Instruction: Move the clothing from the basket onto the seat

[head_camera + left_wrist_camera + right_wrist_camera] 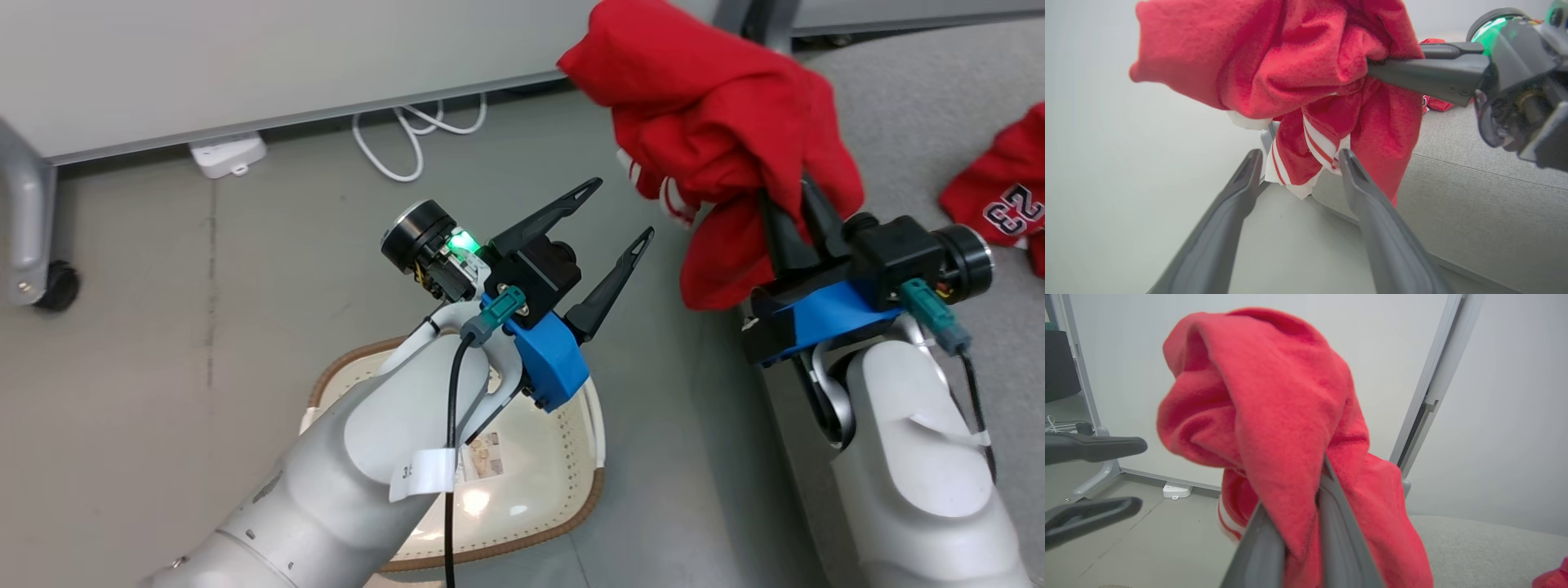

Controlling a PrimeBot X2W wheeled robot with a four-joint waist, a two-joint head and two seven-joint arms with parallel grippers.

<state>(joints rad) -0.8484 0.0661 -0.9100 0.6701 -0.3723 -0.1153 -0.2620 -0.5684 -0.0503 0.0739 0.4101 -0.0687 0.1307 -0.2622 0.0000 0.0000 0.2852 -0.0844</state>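
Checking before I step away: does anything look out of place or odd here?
Nothing spilled or damaged. The red garment shut in the right gripper hangs bunched past the seat edge, partly over floor; another garment lies on the seat.

head cam sits high, looks fwd & down on floor (163, 327), basket (563, 465) & seat (914, 122) edge. left wrist cam looks along left claw (1299, 157) twd seat, clothing (1274, 61) near. right wrist cam looks along right claw (1298, 490), clothing v. close. all 3 share the clothing.
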